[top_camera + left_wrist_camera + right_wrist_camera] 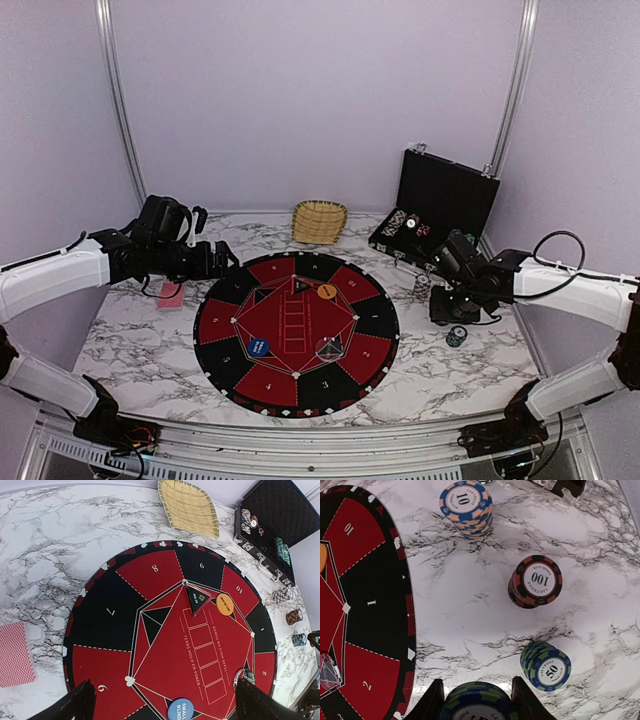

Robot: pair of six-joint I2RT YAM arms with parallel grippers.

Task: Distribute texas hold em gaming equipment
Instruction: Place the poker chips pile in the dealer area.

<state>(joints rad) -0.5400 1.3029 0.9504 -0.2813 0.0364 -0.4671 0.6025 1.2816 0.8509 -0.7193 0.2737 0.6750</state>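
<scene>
My right gripper (477, 682) is shut on a blue-and-green chip stack (477, 705), just right of the mat. Three more chip stacks stand on the marble beyond it: one marked 50 (547, 666), one marked 100 (536, 580) and one marked 10 (466, 502). My left gripper (167, 700) hangs open and empty above the mat's left side. On the mat lie a blue disc (259, 347), an orange disc (327, 291) and a clear pinkish disc (329, 348). Red-backed cards (171, 294) lie on the table left of the mat.
The round black-and-red numbered mat (230, 300) fills the table's middle. A wicker basket (320, 221) sits at the back centre. An open black case (445, 195) holding more chips stands at the back right, close behind my right arm.
</scene>
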